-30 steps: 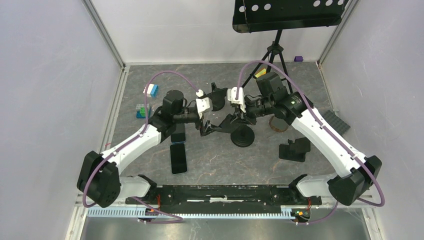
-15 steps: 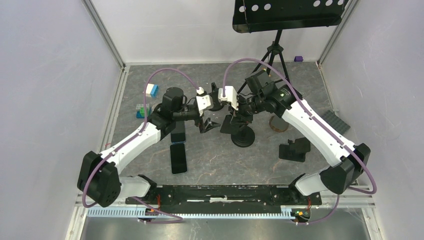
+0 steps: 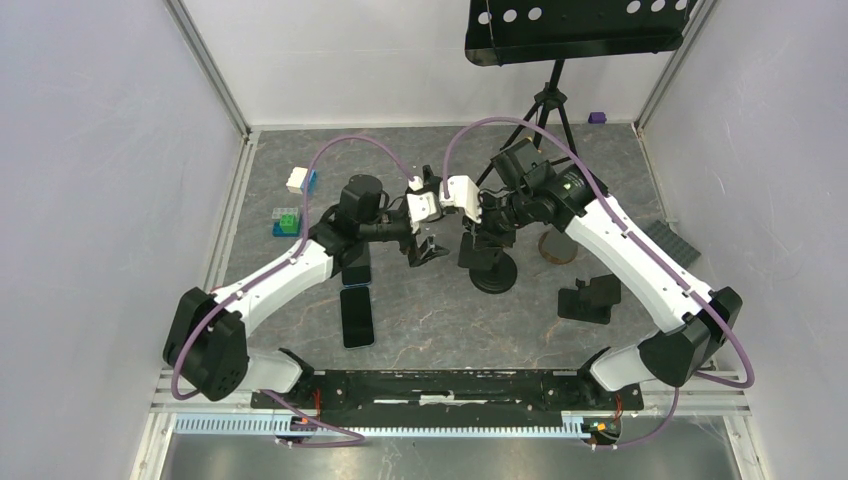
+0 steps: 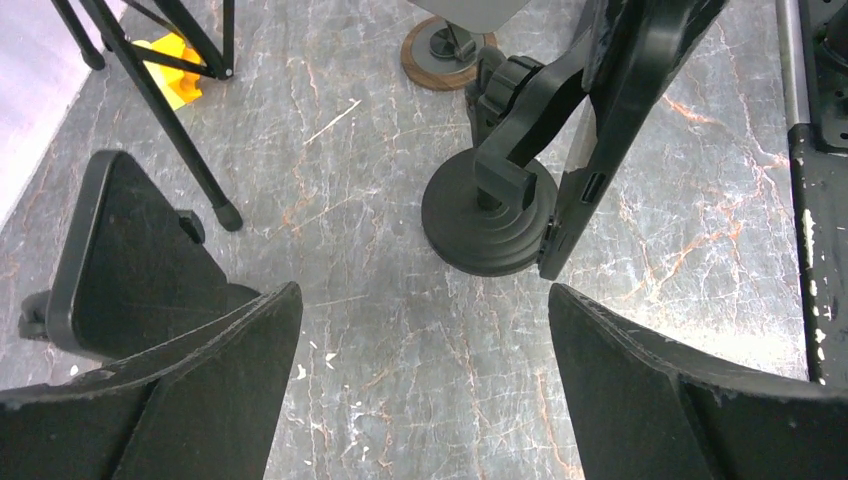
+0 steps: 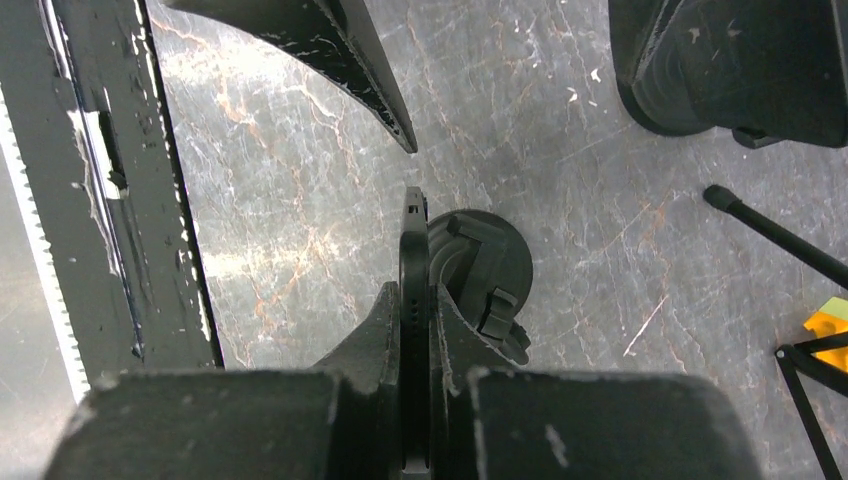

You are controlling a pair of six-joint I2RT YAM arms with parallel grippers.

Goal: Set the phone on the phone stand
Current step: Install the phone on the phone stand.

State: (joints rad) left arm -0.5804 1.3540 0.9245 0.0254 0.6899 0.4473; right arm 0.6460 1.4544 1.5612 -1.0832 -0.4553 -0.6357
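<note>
The phone [image 4: 622,120] is a dark slab held nearly upright, edge-on in the right wrist view [image 5: 415,250]. My right gripper [image 3: 472,232] is shut on it [image 5: 415,310]. The phone rests against the head of the black phone stand [image 4: 520,100], whose round base [image 3: 493,272] sits on the marble table; its lower end hangs beside that base [image 4: 490,225]. My left gripper [image 3: 428,245] is open and empty just left of the stand, with its fingers [image 4: 200,380] spread wide above bare table.
Two more dark phones [image 3: 357,317] lie flat at the left arm. Another black stand [image 4: 130,260] is beyond my left gripper, and a folded one [image 3: 590,298] lies right. A tripod leg [image 4: 160,110], a yellow block [image 4: 175,55] and coloured blocks [image 3: 287,220] lie further off.
The left gripper has come off the phone's end and stands open, shifted right. The right gripper has swung the phone from tilted to nearly upright over the stand.
</note>
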